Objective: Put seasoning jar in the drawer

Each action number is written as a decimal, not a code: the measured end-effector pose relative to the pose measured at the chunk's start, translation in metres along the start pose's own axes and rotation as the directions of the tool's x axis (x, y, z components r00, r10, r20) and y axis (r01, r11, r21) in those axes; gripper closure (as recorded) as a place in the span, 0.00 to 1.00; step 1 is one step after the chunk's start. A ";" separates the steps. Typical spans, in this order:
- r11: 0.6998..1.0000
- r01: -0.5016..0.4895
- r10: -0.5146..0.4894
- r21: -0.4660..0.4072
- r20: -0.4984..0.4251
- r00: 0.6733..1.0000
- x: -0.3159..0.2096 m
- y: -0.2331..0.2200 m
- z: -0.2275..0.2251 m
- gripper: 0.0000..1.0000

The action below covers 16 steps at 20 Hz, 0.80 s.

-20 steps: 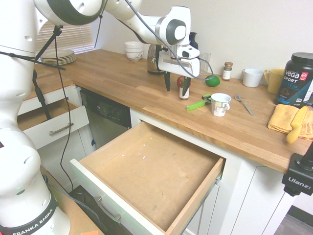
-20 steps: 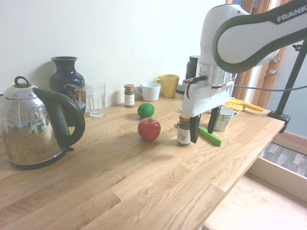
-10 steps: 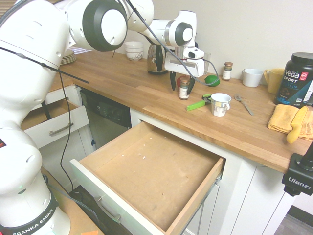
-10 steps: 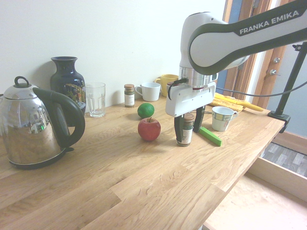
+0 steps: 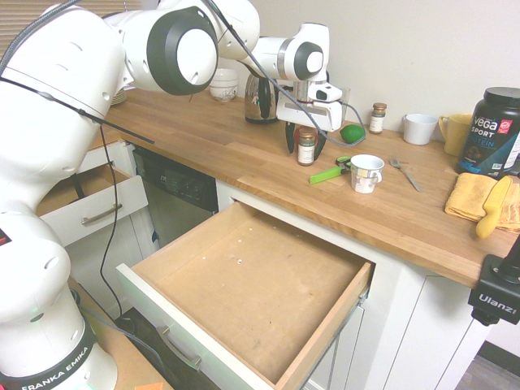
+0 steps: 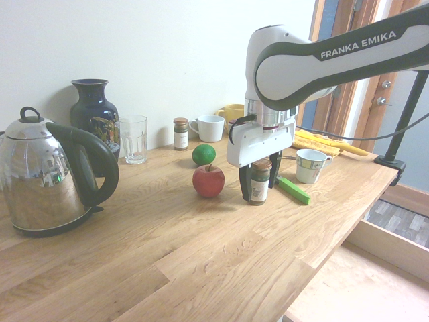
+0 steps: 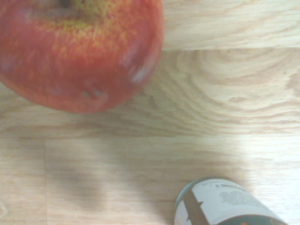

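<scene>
The seasoning jar (image 5: pixel 306 148) (image 6: pixel 259 182), clear glass with a dark lid and a pale label, stands upright on the wooden counter beside a red apple (image 6: pixel 208 180). My gripper (image 5: pixel 305 143) (image 6: pixel 259 180) is lowered over the jar, open, with one dark finger on each side and a gap showing. In the wrist view the jar (image 7: pixel 225 204) shows at the bottom edge and the apple (image 7: pixel 79 51) fills the upper part. The drawer (image 5: pixel 252 284), wide and shallow with a bare wood base, stands pulled out below the counter edge.
Close to the jar lie a green peeler (image 5: pixel 329 172), a white metal cup (image 5: pixel 366 172) and a lime (image 6: pixel 204 154). A brown-capped jar (image 6: pixel 180 133), a glass (image 6: pixel 133 139), a vase and a kettle (image 6: pixel 53 174) stand toward the wall. A smaller drawer (image 5: pixel 81 203) is open further along.
My gripper has shifted sideways from beside the jar to straddling it and has sunk lower around it. The jar has not moved.
</scene>
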<state>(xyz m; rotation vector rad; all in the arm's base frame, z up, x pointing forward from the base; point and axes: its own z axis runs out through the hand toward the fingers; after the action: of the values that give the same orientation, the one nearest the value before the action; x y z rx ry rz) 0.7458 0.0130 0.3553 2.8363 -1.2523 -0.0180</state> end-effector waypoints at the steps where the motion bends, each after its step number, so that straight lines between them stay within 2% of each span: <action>1: 1.000 0.000 0.000 0.000 0.003 1.000 0.000 0.000 0.001 1.00; 16: 1.000 0.001 -0.001 -0.004 0.015 1.000 0.005 0.001 0.012 1.00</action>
<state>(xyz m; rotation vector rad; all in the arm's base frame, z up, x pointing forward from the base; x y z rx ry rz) 0.7476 0.0080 0.3434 2.8383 -1.2522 -0.0424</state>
